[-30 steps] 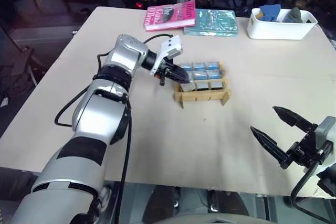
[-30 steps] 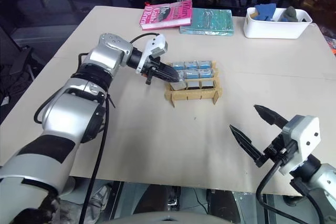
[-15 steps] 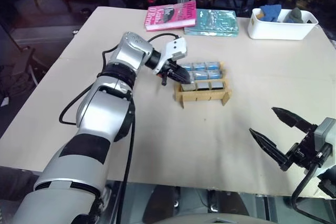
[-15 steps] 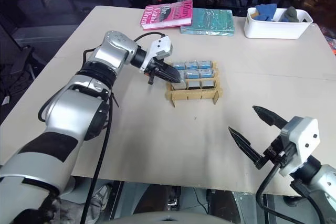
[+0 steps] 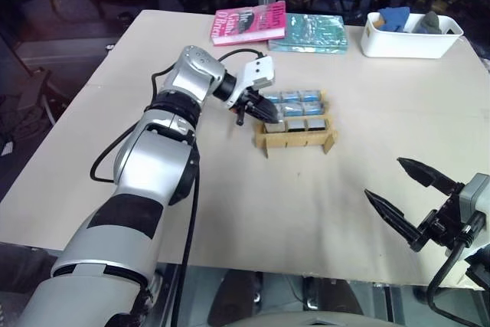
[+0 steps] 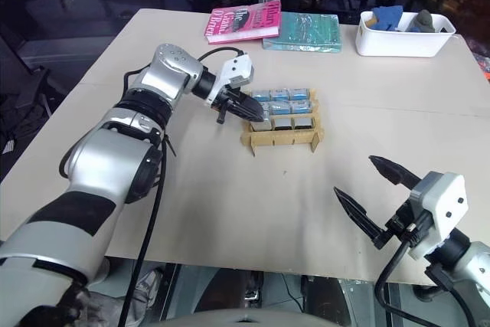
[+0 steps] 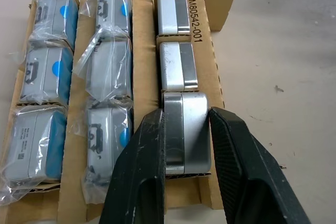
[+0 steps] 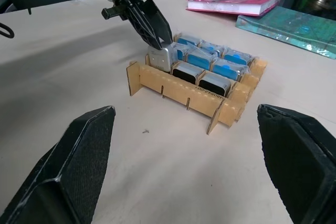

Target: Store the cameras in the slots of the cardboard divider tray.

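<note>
Table (image 5: 230,212) of pale board carries all items. At its far edge lie two books, one pink (image 5: 249,22) and one teal (image 5: 308,34), and one white bin (image 5: 409,45) to the far right. None is part of the task.

One cardboard divider tray (image 5: 295,142) stands at centre, with its long axis running left to right. It has nine slots in three rows of three.

Cameras counted: nine, all in slots. Six bagged cameras (image 7: 107,66) fill the two far rows, and three bare silver ones fill the near row.

The left gripper (image 7: 186,113) reaches in from the left, pointing down. Its jaws are closed about the end camera (image 7: 186,129) in the near row's left slot, one finger on each flank (how firmly cannot be told).

The right gripper (image 5: 383,177) hangs at the near right, jaws wide apart and empty, well apart from the tray. The left arm is plainly the nearer. Judgement: the camera looks seated, so release and withdrawal remain.
</note>
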`<state>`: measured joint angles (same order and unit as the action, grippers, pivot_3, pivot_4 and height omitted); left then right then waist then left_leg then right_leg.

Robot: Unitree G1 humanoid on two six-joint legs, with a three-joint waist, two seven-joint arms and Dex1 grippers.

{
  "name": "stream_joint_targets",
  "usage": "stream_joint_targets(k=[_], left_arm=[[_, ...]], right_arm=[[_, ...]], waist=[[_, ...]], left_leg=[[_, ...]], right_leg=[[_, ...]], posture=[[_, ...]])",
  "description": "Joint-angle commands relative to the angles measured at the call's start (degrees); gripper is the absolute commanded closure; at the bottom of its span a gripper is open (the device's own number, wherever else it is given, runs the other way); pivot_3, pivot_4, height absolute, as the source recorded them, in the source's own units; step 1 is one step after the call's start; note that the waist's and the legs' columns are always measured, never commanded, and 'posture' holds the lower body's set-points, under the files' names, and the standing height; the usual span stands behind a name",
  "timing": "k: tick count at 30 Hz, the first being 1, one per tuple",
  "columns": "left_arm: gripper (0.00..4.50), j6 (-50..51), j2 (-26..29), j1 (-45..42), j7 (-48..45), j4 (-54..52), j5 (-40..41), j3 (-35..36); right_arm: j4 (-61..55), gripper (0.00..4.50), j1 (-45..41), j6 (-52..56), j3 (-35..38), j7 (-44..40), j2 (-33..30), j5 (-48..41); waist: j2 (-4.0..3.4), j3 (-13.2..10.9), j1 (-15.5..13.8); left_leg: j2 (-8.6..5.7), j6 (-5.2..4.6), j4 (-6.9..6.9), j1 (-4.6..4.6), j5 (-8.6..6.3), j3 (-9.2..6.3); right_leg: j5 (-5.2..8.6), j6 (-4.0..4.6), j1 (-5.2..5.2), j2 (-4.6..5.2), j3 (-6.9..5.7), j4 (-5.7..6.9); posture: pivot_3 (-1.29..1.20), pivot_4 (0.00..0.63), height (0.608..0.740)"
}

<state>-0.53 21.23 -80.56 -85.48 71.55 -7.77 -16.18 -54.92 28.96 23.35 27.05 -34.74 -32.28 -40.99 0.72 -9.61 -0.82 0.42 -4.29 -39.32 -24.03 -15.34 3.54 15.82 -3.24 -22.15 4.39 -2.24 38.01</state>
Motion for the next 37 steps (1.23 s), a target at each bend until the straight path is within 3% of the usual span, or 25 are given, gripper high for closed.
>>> stream_joint_targets(k=[1,4,5,8,11,13,17,20,23,31,37], left_arm=[[2.0,-0.6,0.21,-2.45,2.6,-0.68,0.62,2.55],[0.63,1.33,0.87,-2.85,2.75,-1.31,2.12,4.73],[0.45,2.5,1.37,-2.98,2.45,-1.86,3.14,6.03],[0.45,8.34,2.74,-3.3,2.38,-4.3,7.72,11.01],[0.45,13.84,4.26,1.09,9.44,-13.35,14.94,19.46],[0.45,17.83,4.31,7.7,16.57,-24.04,18.63,24.31],[0.21,38.76,4.15,29.15,24.84,-57.26,29.87,31.36],[0.21,42.69,3.65,42.4,32.55,-75.23,31.68,32.56],[0.21,44.94,4.13,52.0,37.85,-85.94,32.84,34.27],[0.21,42.77,7.62,74.5,39.36,-97.84,38.02,42.86],[0.21,40.92,10.29,79.65,39.91,-97.22,40.67,45.66]], right_arm=[[-0.63,0.11,0.0,-1.41,0.96,-0.14,-0.48,-0.78],[-0.62,0.11,-0.15,-1.35,0.76,-0.17,-0.6,-0.78],[-0.47,0.11,-0.31,-1.33,0.53,-0.19,-0.67,-0.58],[0.18,0.11,-0.77,-1.34,-0.23,-0.24,-0.88,0.25],[2.91,0.11,-3.56,-1.03,-1.88,1.27,-1.64,3.72],[5.71,0.11,-5.97,-1.3,-2.77,2.23,-2.08,6.4],[12.47,0.06,-10.97,-0.1,-2.0,0.56,-3.66,5.03],[16.28,0.06,-12.92,-2.06,-2.18,-2.43,-5.5,6.4],[19.5,0.06,-14.09,-3.38,-1.77,-5.51,-6.93,6.5],[25.88,0.06,-11.35,-4.9,2.94,-13.86,-10.18,5.62],[27.55,0.06,-9.21,-5.98,4.08,-16.58,-10.6,6.23]], waist=[[0.0,0.0,0.01],[0.0,0.0,0.02],[0.0,0.0,0.04],[0.0,0.0,0.12],[0.0,0.0,0.22],[-0.05,0.06,0.47],[-0.17,0.13,1.2],[-0.14,0.12,1.28],[-0.09,0.1,0.36],[-0.17,0.19,0.01],[-0.17,0.2,-0.06]], left_leg=[[0.0,0.0,0.0,0.0,0.0,0.0],[0.0,0.0,0.0,0.0,0.0,0.0],[0.0,0.0,0.0,0.0,0.0,0.0],[0.0,0.01,0.0,0.0,0.0,0.0],[0.02,0.02,0.0,0.0,0.01,0.0],[0.04,0.03,-0.02,0.03,0.01,0.02],[0.09,0.05,0.04,0.2,0.02,0.05],[0.12,0.07,0.04,0.16,0.03,0.02],[0.11,0.07,-0.02,0.17,0.03,0.01],[0.1,0.09,0.0,0.47,0.02,-0.06],[0.1,0.09,0.01,0.46,0.01,-0.09]], right_leg=[[0.0,0.0,0.0,0.0,0.0,0.0],[0.0,0.0,0.0,0.0,0.01,-0.01],[0.0,0.0,0.0,0.0,0.01,-0.01],[0.0,0.0,0.0,0.0,0.0,0.0],[0.0,0.0,-0.01,0.0,0.01,0.01],[0.0,0.0,0.0,0.05,0.06,0.05],[-0.01,0.02,0.1,0.28,0.38,0.06],[-0.01,0.03,0.08,0.36,0.34,0.05],[-0.02,0.03,0.12,0.38,0.29,0.08],[-0.03,0.06,0.47,0.51,0.15,0.03],[-0.02,0.08,0.48,0.59,0.08,0.02]], posture=[[0.0,0.15,0.74],[0.0,0.15,0.74],[0.0,0.15,0.74],[0.0,0.15,0.74],[0.0,0.15,0.74],[0.0,0.15,0.74],[0.0,0.15,0.74],[0.0,0.15,0.74],[0.0,0.15,0.74],[0.0,0.15,0.74],[0.0,0.15,0.74]])
